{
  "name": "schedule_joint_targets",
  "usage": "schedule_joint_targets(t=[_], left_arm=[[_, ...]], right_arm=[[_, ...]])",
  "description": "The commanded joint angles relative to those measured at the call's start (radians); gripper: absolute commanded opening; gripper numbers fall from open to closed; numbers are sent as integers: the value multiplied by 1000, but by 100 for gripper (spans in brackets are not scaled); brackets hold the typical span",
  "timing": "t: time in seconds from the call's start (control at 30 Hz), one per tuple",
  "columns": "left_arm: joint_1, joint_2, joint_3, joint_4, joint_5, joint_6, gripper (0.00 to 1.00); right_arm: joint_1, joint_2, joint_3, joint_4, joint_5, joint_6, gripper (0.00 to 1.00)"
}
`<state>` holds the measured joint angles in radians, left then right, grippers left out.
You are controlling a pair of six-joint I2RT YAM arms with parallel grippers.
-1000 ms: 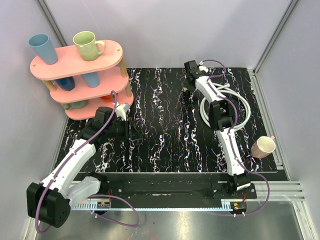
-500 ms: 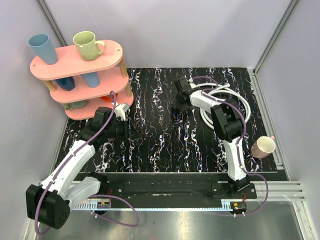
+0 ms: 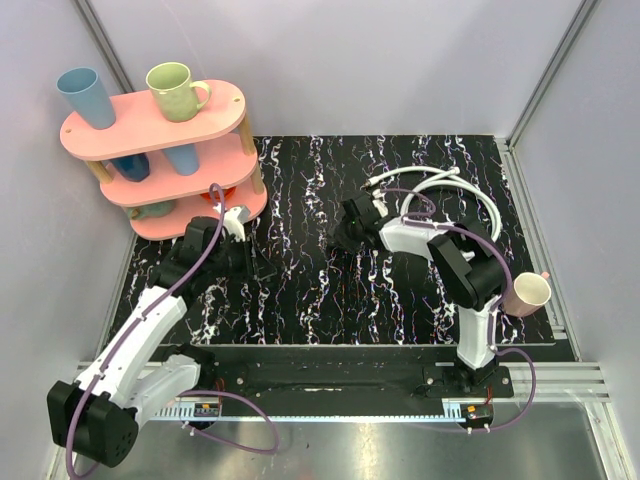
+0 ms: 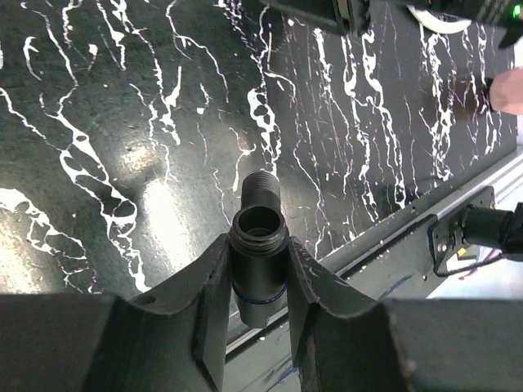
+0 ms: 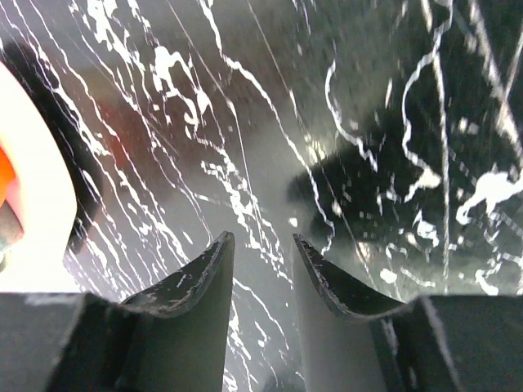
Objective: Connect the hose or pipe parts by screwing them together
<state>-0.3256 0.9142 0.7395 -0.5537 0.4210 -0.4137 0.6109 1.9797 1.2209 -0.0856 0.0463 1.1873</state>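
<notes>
My left gripper [image 4: 258, 245] is shut on a short dark pipe part [image 4: 258, 273] with a threaded open mouth and a thin blue ring around its body. A second threaded end [image 4: 260, 189] shows just beyond it, over the table. In the top view the left gripper [image 3: 262, 264] hangs over the table's left half, near the shelf. A white hose [image 3: 455, 190] lies coiled at the back right. My right gripper [image 3: 338, 236] is at mid-table, left of the coil. In the right wrist view it [image 5: 262, 238] is open, with only the table between its fingers.
A pink three-tier shelf [image 3: 150, 120] with cups stands at the back left, and its edge [image 5: 33, 204] shows in the right wrist view. A pink mug [image 3: 527, 293] sits at the right edge of the black marbled table [image 3: 310, 290]. A metal rail [image 3: 330, 375] runs along the near edge.
The right arm has swung from the back right, over the hose coil, to the table's middle, nearer the left gripper. The left arm has shifted slightly and still holds the dark part.
</notes>
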Motion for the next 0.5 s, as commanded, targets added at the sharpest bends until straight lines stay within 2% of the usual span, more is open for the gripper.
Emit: schedule_joint_targets(t=[0.0,0.13,0.27,0.4,0.47], left_arm=[[-3,-28,26,11,-112,-39,0],[-1,-23,32,-6,-134,-43,0],[-1,-40,34,-14,-163,-46,0],[-1,-44,44,-25,-186,-40,0],[0,-51,49,-37,-183,-27,0]], right_arm=[[53,-79,-46,162,-13,109,44],[62,-116,-35,155,-25,69,48],[62,-177,-29,127,-22,-61,60],[61,-209,46,-23,-43,-358,70],[58,-205,101,-46,-97,-490,72]])
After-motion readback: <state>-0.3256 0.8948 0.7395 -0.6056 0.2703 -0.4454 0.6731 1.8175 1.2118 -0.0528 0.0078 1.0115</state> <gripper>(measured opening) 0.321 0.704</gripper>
